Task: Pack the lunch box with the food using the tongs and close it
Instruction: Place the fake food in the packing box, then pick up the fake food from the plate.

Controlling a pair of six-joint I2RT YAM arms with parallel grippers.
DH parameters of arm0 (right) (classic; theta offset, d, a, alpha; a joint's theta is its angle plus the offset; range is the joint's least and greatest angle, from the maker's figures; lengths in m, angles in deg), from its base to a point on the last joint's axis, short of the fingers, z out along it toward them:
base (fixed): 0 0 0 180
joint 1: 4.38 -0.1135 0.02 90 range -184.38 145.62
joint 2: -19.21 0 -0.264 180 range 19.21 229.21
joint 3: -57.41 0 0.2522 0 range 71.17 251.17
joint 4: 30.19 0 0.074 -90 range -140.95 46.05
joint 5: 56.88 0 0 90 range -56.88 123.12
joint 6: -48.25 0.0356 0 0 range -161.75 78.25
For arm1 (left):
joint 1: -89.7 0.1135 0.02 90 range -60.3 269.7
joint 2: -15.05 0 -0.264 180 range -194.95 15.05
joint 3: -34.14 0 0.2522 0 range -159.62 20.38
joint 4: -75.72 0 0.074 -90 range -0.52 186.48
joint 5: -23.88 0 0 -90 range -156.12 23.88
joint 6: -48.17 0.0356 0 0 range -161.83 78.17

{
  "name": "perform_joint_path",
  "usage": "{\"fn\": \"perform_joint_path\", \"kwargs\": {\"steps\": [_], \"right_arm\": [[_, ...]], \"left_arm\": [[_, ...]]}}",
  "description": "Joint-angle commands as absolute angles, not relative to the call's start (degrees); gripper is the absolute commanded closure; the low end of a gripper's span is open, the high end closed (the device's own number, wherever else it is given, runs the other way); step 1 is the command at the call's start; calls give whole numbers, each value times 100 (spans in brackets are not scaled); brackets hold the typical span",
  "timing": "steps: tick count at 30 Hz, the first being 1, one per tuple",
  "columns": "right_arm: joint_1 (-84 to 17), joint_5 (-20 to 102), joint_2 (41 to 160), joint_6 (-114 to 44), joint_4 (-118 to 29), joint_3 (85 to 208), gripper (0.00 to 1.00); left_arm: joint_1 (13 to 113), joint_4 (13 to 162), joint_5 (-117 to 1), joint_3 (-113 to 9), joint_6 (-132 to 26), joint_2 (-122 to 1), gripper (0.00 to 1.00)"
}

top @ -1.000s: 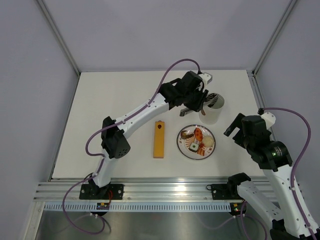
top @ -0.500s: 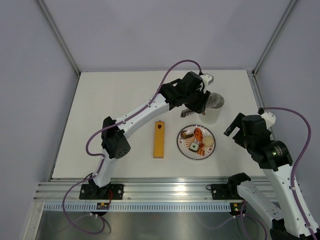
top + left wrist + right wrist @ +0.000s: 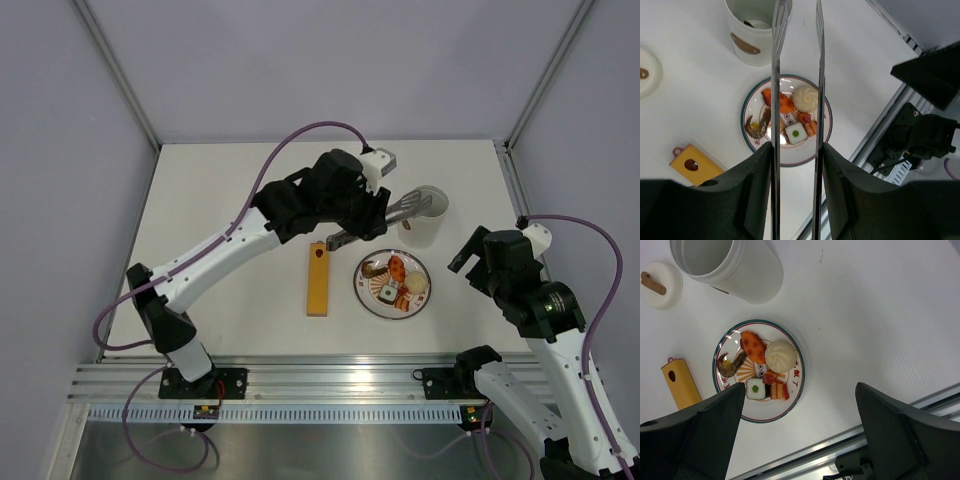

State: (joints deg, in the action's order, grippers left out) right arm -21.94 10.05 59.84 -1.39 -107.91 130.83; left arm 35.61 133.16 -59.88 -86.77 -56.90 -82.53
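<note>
- Top external view: left gripper (image 3: 358,215), clenched on the tongs (image 3: 402,210), has drawn back leftward from the lunch box (image 3: 427,232); tong tips now at its rim, nothing seen between them
- Lunch box stands toward the table's far right corner; food (image 3: 398,282) remains on the plate (image 3: 361,272) nearer the front edge; judged: another pick due
- Right gripper (image 3: 800,386) spread wide, holding nothing

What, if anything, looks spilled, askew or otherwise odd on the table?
Nothing stands out. The food sits on the plate, the tub stands upright with its lid lying flat beside it, and the tongs look straight.
</note>
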Motion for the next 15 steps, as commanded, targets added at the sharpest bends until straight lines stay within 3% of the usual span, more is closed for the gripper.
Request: {"fn": "perform_joint_path", "kwargs": {"steps": [1, 15], "right_arm": [[-2205, 825, 5921, -53, -10855, 13261, 1], [-2213, 895, 5929, -53, -10828, 13252, 1]], "left_arm": [[3424, 13254, -6146, -7983, -5852, -7734, 55], [2870, 13474, -6568, -6320, -6565, -7353, 45]]}}
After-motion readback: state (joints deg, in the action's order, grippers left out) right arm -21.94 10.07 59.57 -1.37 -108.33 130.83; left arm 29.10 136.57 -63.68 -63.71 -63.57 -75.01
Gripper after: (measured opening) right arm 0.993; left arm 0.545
